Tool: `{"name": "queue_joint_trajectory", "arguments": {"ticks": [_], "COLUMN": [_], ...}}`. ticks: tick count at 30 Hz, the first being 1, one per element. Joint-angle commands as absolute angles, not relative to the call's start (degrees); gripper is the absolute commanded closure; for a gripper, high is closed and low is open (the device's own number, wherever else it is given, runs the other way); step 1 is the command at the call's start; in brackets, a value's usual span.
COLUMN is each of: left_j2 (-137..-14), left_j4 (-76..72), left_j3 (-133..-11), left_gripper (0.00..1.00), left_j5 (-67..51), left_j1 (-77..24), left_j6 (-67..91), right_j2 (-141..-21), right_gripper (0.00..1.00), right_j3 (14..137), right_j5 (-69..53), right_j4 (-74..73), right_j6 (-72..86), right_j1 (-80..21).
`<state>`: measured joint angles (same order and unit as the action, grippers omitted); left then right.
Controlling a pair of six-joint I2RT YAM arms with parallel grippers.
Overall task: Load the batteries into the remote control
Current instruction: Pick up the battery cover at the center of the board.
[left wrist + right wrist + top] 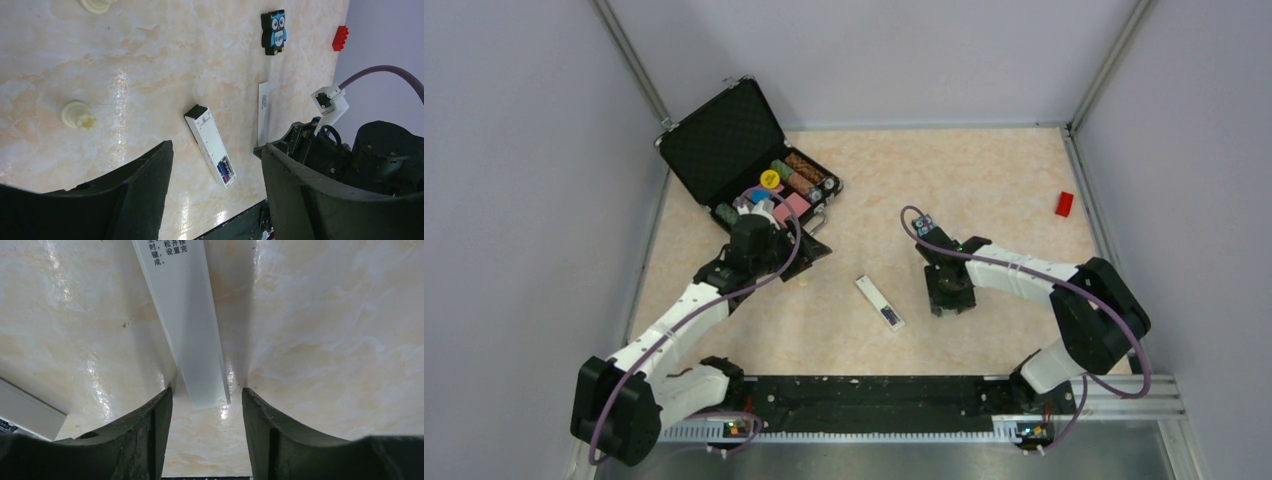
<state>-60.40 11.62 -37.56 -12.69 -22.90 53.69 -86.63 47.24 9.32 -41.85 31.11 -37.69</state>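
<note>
L wrist: batteries (pixel 223 170) in remote (pixel 207 136)

White remote control (pixel 880 302) lies flat, purplish batteries (pixel 223 170) seated in its open compartment.

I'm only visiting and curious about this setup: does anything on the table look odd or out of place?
Yes. The remote control lies with its back open, batteries showing at one end. Its white cover lies apart from it, one end between the jaws of the right gripper.
</note>
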Motion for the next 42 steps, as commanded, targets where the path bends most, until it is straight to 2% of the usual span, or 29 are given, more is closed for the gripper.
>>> {"name": "queue_joint_trajectory", "arguments": {"ticks": [1,7,20,35,42], "left_j2": [-61.46,-61.17,-66.01,-79.09,-83.72], "left_j4": [8.66,8.46,2.11,-3.82,-4.39], "left_j3": [-40.09,-39.82,-40.61,-47.80,-49.70], "left_gripper": [0.31,0.31,0.31,0.31,0.31], "left_j5": [-14.55,-14.53,-21.34,-24.79,-26.11], "left_j1": [-22.67,-22.66,-23.84,-29.25,-31.03], "left_j6": [52.60,52.87,52.77,51.23,51.36], "right_j2": [-85.90,-86.26,-87.03,-76.76,-74.12], "right_gripper": [0.44,0.48,0.72,0.74,0.73], "right_j3": [46.04,42.94,41.36,45.83,46.02], "right_j5": [10.54,5.80,5.67,0.36,-7.85], "right_j4": [-41.13,-38.38,-35.60,-34.66,-31.92], "right_j6": [32.01,32.35,32.08,33.02,31.58], "right_j1": [-37.36,-37.27,-37.18,-37.18,-37.18]}}
